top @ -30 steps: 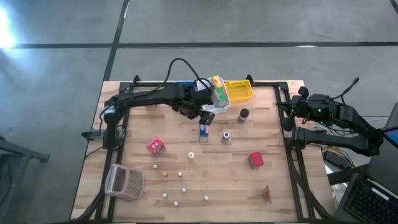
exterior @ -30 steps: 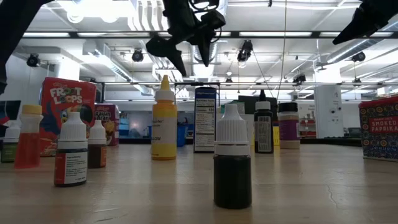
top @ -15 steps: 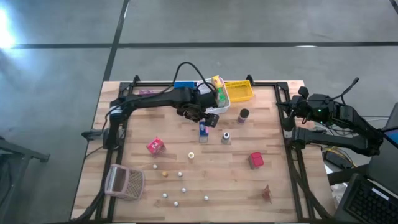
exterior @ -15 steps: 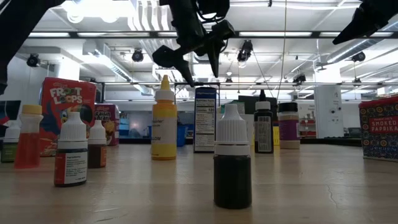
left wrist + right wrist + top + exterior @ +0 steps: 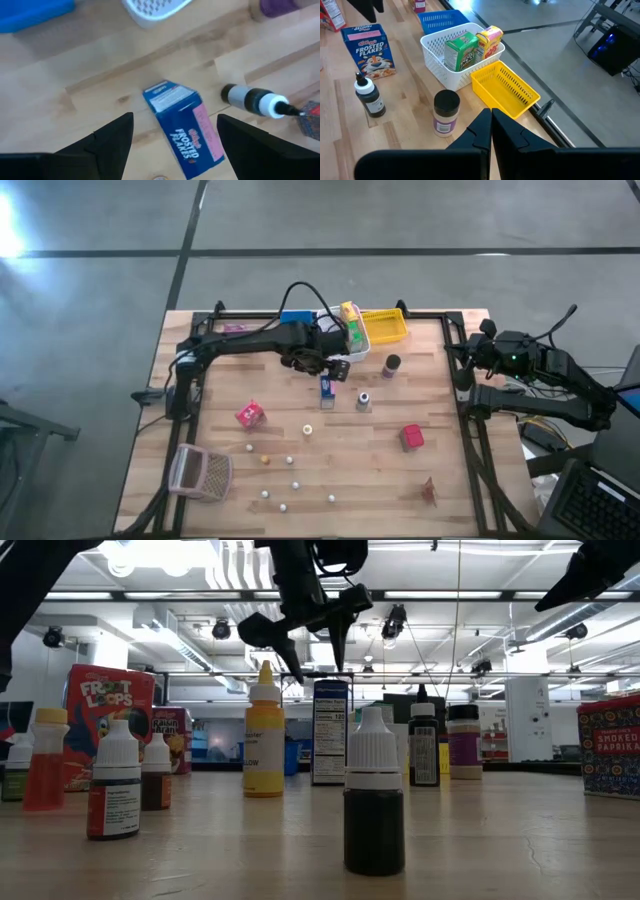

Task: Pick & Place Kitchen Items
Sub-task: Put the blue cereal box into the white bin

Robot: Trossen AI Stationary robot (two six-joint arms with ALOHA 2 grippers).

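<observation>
Left gripper (image 5: 333,368) hangs spread over the blue Frosted Flakes box (image 5: 327,388), nothing in its grasp.

The box stands upright on the wooden table (image 5: 200,430), just in front of the white bin (image 5: 451,74), its long axis vertical and its printed face toward the right arm's side, as the right wrist view shows (image 5: 368,52); in the left wrist view the pink-edged top panel of the box (image 5: 185,129) lies below and between the two dark fingers (image 5: 107,137), clear of both. A small dark dropper bottle (image 5: 255,100) stands just beside the box, and a black-lidded jar (image 5: 445,112) stands nearer the yellow bin (image 5: 506,90). The white bin holds a green box (image 5: 460,51) and a yellow-red one (image 5: 489,41), both upright. The right gripper (image 5: 490,120) waits clenched and empty above the table's right edge.
</observation>
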